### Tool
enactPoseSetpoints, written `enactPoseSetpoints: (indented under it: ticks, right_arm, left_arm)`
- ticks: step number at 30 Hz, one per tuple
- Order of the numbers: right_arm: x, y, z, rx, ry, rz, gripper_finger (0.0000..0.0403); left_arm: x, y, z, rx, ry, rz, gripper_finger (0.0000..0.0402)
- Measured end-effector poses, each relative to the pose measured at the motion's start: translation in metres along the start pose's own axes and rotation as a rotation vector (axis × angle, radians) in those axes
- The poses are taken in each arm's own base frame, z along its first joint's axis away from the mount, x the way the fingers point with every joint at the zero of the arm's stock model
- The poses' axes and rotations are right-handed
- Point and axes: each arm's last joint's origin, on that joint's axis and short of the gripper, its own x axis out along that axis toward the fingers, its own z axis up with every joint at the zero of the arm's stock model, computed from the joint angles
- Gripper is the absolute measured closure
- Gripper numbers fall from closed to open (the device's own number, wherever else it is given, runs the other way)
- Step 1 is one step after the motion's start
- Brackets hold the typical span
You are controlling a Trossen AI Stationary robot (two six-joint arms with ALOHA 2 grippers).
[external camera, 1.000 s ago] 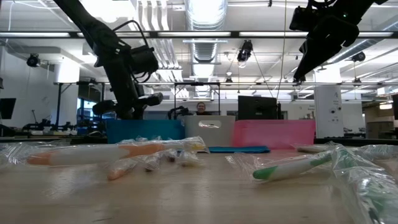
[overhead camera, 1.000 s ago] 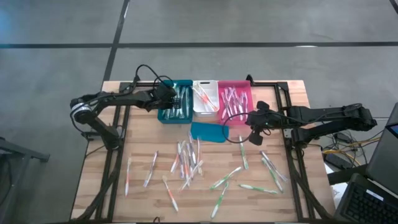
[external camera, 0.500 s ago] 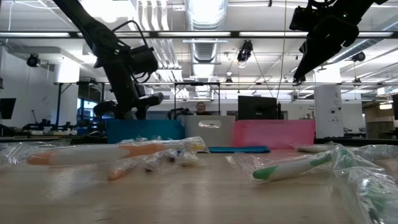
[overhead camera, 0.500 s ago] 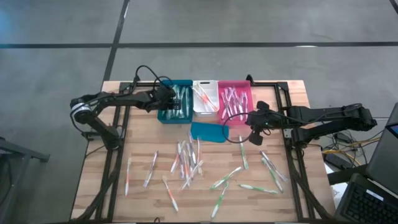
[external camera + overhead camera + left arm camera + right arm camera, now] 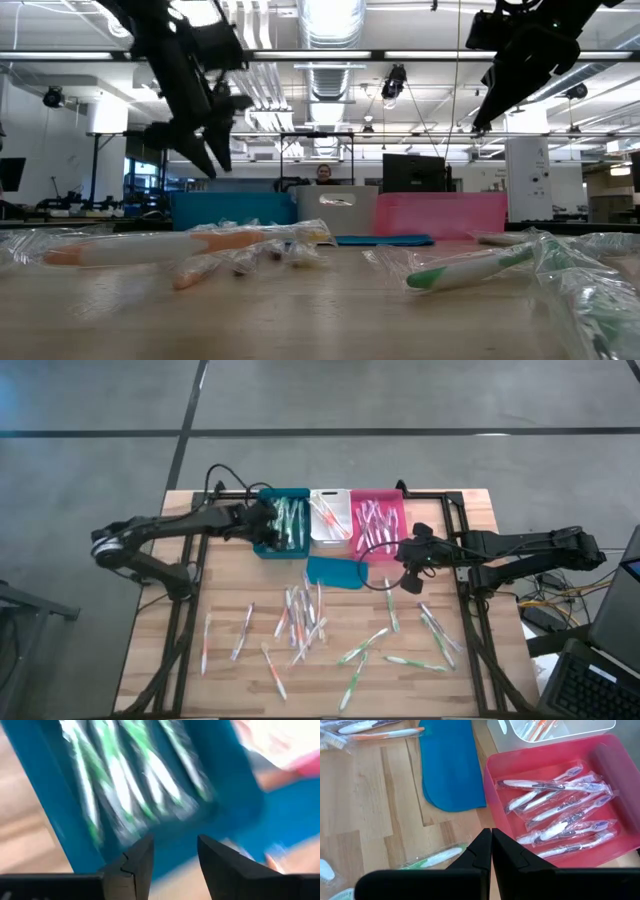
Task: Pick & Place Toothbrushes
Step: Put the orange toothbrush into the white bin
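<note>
Several wrapped toothbrushes [image 5: 303, 615] lie loose on the wooden table's near half. More lie in three bins at the far edge: green ones [image 5: 125, 780] in the teal bin [image 5: 268, 549], others in the white bin [image 5: 330, 540] and the pink bin [image 5: 495, 765]. My left gripper [image 5: 172, 855] hangs open above the teal bin's near left corner [image 5: 263, 523], nothing between its fingers. My right gripper [image 5: 491, 845] is shut and empty, above the table beside the pink bin's near right corner [image 5: 408, 563].
A flat teal lid-like piece [image 5: 335, 571] lies on the table just in front of the bins. A dark frame rail [image 5: 190, 610] runs along each side of the table. A person [image 5: 322, 174] sits far behind the table in the room.
My left gripper has risen out of the teal bin and drawn back a little toward the table's near edge, tipping as it went. The toothbrushes in the bin stay lying there. My right arm has kept still.
</note>
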Motion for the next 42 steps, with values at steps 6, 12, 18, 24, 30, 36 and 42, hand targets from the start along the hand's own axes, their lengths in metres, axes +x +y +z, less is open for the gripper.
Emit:
enactPoseSetpoints:
  ticks: [6,12,18,24,30,36,42]
  right_arm:
    - [0.000,0.000,0.000,-0.002,-0.004,0.004,0.0394]
    - [0.000,0.000,0.000,-0.001,-0.004,0.004,0.0394]
    - [0.000,0.000,0.000,0.002,-0.004,0.005,0.0394]
    - [0.000,0.000,0.000,0.006,-0.004,0.007,0.0394]
    - [0.000,0.000,0.000,0.011,-0.004,0.007,0.0394]
    - [0.000,0.000,0.001,0.022,-0.005,0.007,0.0394]
    - [0.000,0.000,0.001,0.028,-0.005,0.008,0.0394]
  left_arm:
    - [-0.038,-0.033,-0.046,0.105,0.004,-0.160,0.0251]
    - [-0.069,-0.056,-0.095,0.133,0.065,-0.299,0.0251]
    - [-0.091,-0.062,-0.146,0.112,0.151,-0.302,0.0251]
    - [-0.108,-0.047,-0.187,0.010,0.245,-0.190,0.0251]
    - [-0.118,-0.023,-0.207,-0.070,0.323,0.006,0.0251]
    - [-0.120,-0.011,-0.209,-0.092,0.342,0.132,0.0251]
    - [-0.118,-0.009,-0.212,-0.097,0.365,0.182,0.0251]
